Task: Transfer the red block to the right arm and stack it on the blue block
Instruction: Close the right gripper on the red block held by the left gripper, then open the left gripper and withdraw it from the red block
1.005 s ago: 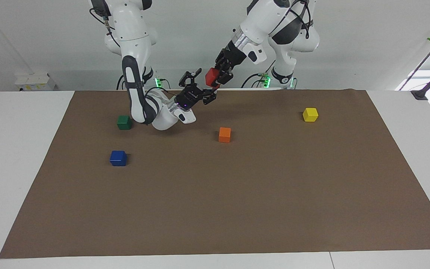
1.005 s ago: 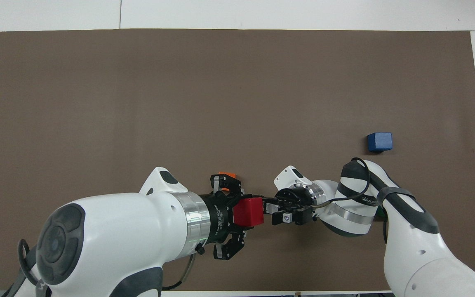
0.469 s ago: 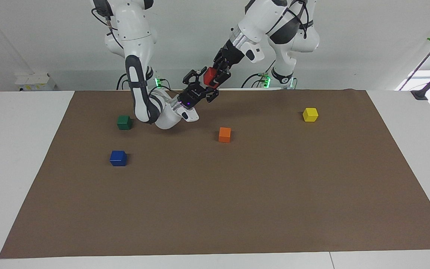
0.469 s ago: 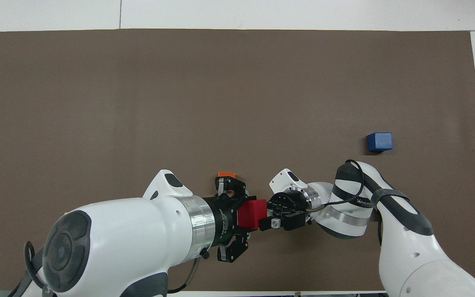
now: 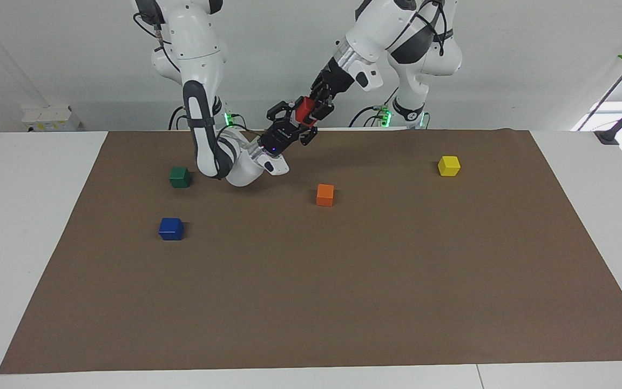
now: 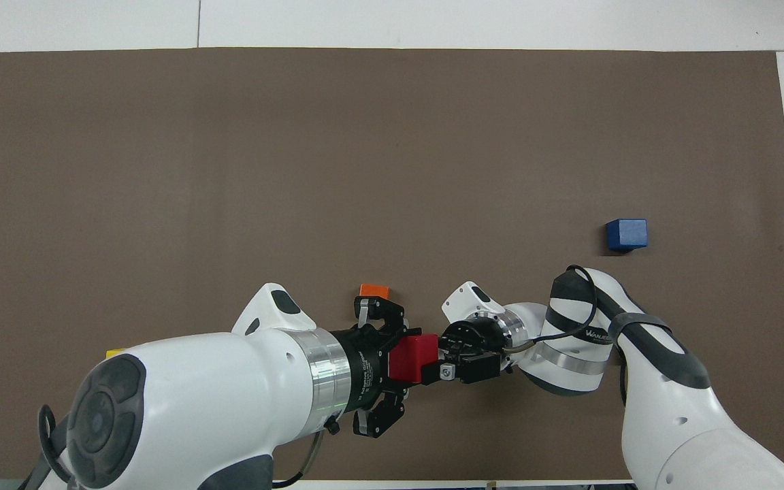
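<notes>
Red block (image 5: pixel 304 111) hangs in the air at the upper middle of the facing view, above the robots' edge of the brown mat (image 5: pixel 343 302), and it is caught between two claws at once. One risk from here, as I judge it: if the left gripper (image 5: pixel 315 109) lets go before the right gripper (image 5: pixel 296 116) has a firm hold, the cube can fall on the mat and roll away; if both pull while both are clamped, the cube may twist and sit crooked, which will make the stacking on the blue block (image 5: pixel 171 228) difficult. The blue block waits at the middle left of the facing view, well apart from the handover, with the dark green block (image 5: pixel 180 176) just above it in the frame. The left gripper is clamped narrow on the red block from the upper right. The right gripper comes from the lower left and its fingers look closed around the cube's other end, touching it.
</notes>
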You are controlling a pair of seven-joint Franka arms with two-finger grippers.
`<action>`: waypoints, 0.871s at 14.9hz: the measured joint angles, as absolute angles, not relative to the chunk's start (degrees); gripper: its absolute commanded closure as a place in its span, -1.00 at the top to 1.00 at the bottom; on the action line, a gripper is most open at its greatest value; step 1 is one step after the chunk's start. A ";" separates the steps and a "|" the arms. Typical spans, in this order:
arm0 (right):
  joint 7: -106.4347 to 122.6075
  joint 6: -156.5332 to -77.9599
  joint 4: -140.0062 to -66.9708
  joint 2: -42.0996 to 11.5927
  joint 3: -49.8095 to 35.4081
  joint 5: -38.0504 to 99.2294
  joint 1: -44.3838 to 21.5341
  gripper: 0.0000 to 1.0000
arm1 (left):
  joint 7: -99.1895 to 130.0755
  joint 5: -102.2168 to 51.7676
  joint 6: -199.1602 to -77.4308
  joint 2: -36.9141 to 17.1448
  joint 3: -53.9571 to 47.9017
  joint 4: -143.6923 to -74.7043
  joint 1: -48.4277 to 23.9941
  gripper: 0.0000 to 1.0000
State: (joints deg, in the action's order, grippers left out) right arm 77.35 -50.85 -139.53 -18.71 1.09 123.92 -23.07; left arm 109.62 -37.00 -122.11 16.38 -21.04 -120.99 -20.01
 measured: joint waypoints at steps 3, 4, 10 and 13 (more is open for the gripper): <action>77.36 -50.88 -139.52 -18.72 1.09 123.91 -23.13 -1.00 | 107.84 -37.02 -122.11 16.54 -21.07 -121.14 -20.04 1.00; 77.36 -51.11 -139.51 -18.73 1.13 123.92 -23.11 -1.00 | 107.45 -37.02 -122.09 16.56 -21.21 -121.21 -20.15 1.00; 77.36 -51.59 -139.45 -18.73 1.13 123.91 -23.14 -1.00 | 99.85 -36.95 -116.82 17.40 -19.85 -121.08 -19.76 1.00; 77.36 -51.62 -139.41 -18.73 1.28 123.92 -23.02 -1.00 | 90.82 -36.88 -112.08 17.87 -19.06 -121.11 -14.71 1.00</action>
